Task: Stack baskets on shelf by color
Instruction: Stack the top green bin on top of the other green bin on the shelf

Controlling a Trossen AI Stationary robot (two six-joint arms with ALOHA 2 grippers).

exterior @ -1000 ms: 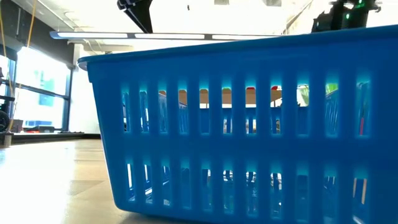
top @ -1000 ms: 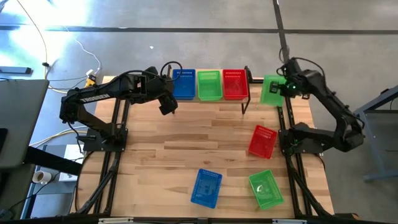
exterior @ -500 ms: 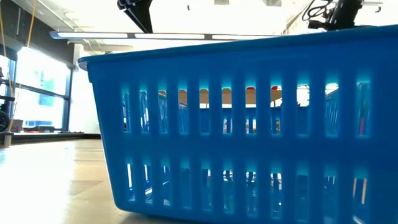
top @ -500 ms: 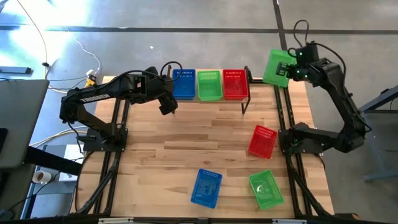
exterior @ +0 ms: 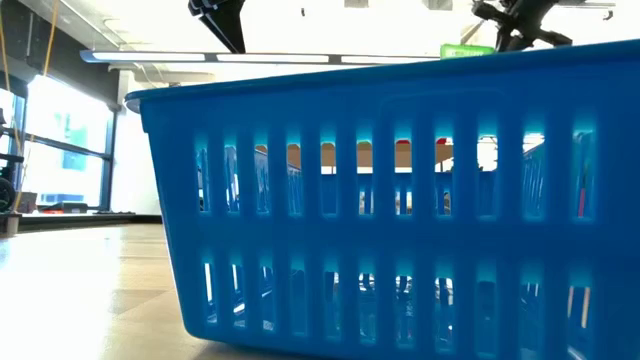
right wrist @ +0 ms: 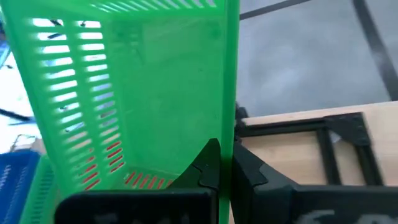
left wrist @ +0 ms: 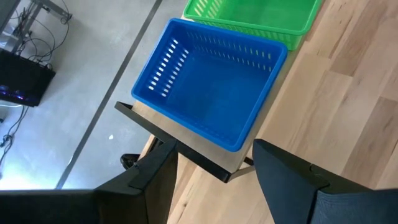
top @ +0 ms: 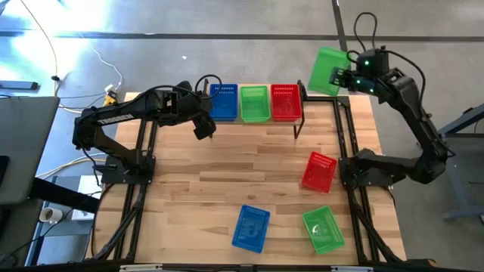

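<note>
Green basket lifted beyond the shelf's right end

The shelf (top: 299,125) at 12 o'clock carries blue, green and red baskets (side by side). The right gripper (top: 349,76) pinches a tilted green basket (top: 327,72) at 1 o'clock; the left gripper (left wrist: 214,168), fingers apart and empty, hangs by the blue basket (left wrist: 211,90).

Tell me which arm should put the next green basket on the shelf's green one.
Right. The right gripper already holds a green basket aloft beside the shelf; the left gripper hovers open by the blue basket.
</note>
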